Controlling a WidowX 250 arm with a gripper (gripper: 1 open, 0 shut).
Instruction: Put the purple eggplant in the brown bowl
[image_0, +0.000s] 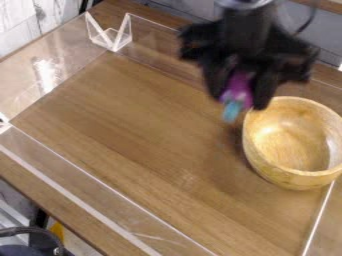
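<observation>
The pick-up is done — the fingers (241, 92) are clamped on the eggplant (238, 95), which hangs stem-down above the worktop (120, 130), just beside the bowl's (291, 143) far-left rim (motion blur hides detail). Left: carry it over the bowl and release.

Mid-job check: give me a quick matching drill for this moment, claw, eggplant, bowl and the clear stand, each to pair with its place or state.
Things:
1. claw
2. purple eggplant
3. brown bowl
4. clear plastic stand

Places or states:
A. resting on the table at the right, nothing inside
B. at the table's far edge, upper left
C. shut, raised above the table
D. hanging stem-end down, left of the bowl's far rim

Pairs: 1-C, 2-D, 3-A, 4-B
</observation>
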